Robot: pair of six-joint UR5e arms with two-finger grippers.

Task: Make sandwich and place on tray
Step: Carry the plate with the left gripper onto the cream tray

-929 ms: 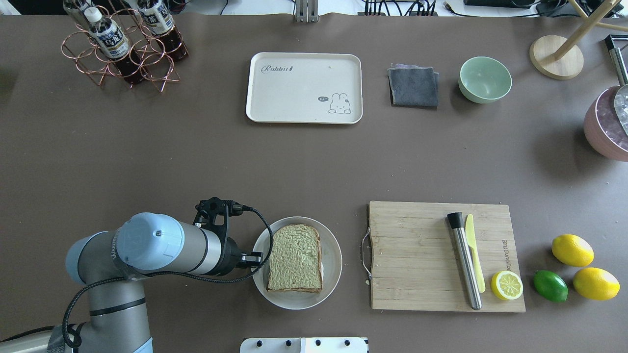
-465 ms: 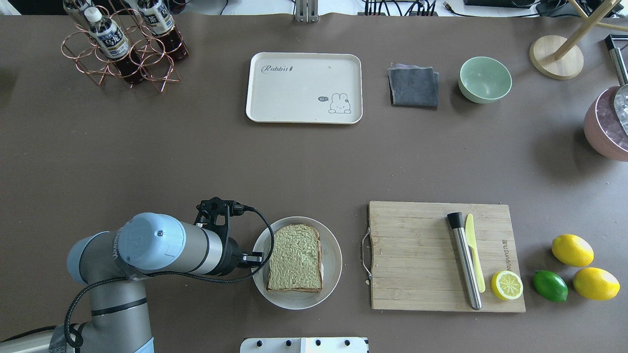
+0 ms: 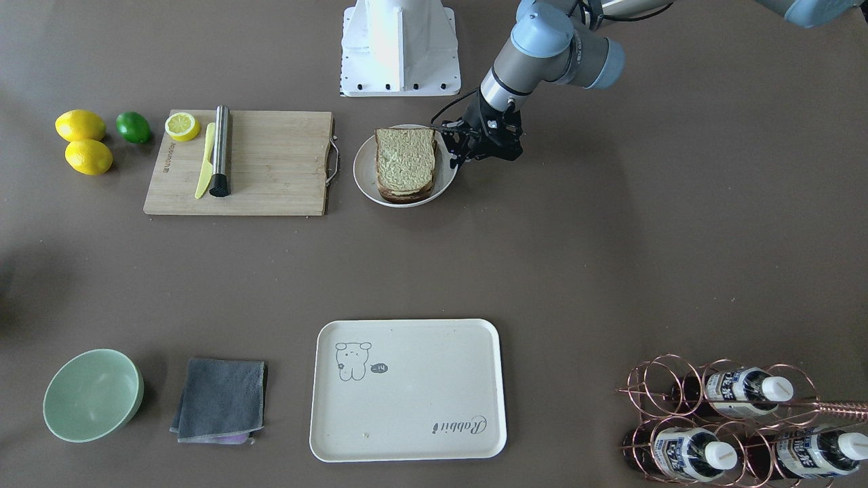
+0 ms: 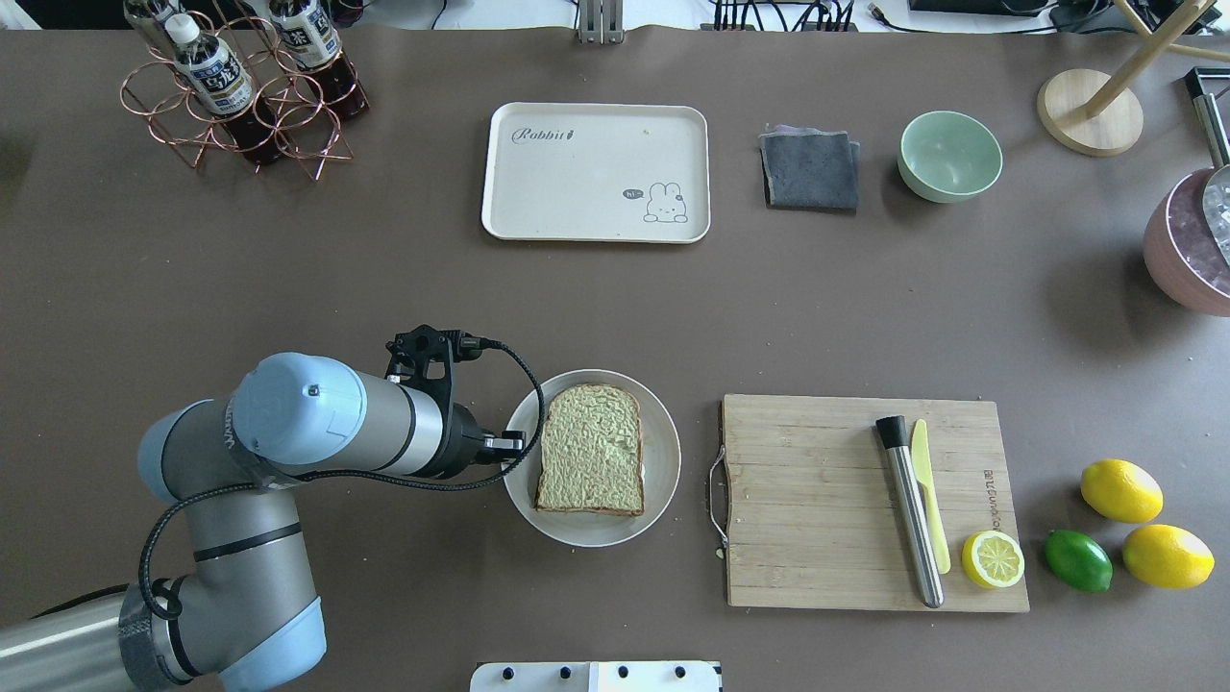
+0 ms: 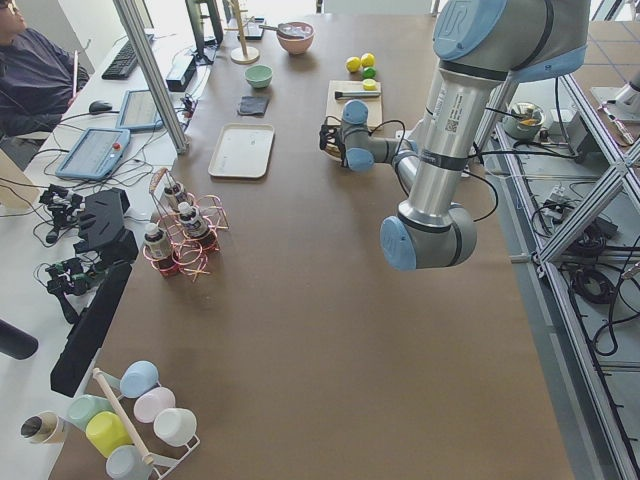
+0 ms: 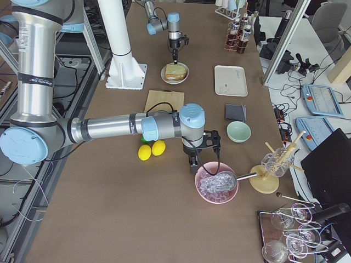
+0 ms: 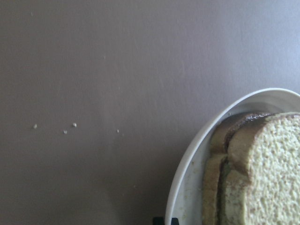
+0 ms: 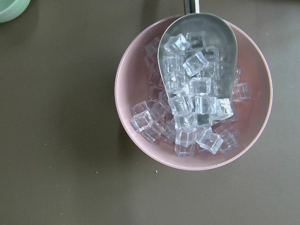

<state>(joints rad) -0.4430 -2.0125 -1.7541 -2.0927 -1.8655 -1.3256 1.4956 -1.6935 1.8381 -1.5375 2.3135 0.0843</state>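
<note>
The sandwich (image 4: pixel 590 449) is a stack of bread slices with dark crust and greenish-tan faces on a round white plate (image 4: pixel 663 461); the egg is hidden. It also shows in the front view (image 3: pixel 405 163) and in the left wrist view (image 7: pixel 262 173). My left gripper (image 4: pixel 514 444) is shut on the plate's left rim (image 3: pixel 449 173). The cream tray (image 4: pixel 596 173) lies bare at the far middle of the table. My right gripper (image 6: pixel 195 162) hangs over a pink bowl of ice (image 8: pixel 192 93); I cannot tell whether it is open or shut.
A wooden cutting board (image 4: pixel 817 500) with a steel muddler (image 4: pixel 911 509), yellow knife and lemon half lies right of the plate. Lemons and a lime (image 4: pixel 1078 560) lie further right. A grey cloth (image 4: pixel 810 170), green bowl (image 4: pixel 949 156) and bottle rack (image 4: pixel 245 86) stand at the far side.
The left arm has moved away from the robot toward the tray, and the plate with the sandwich has moved with it, slightly to the right.
</note>
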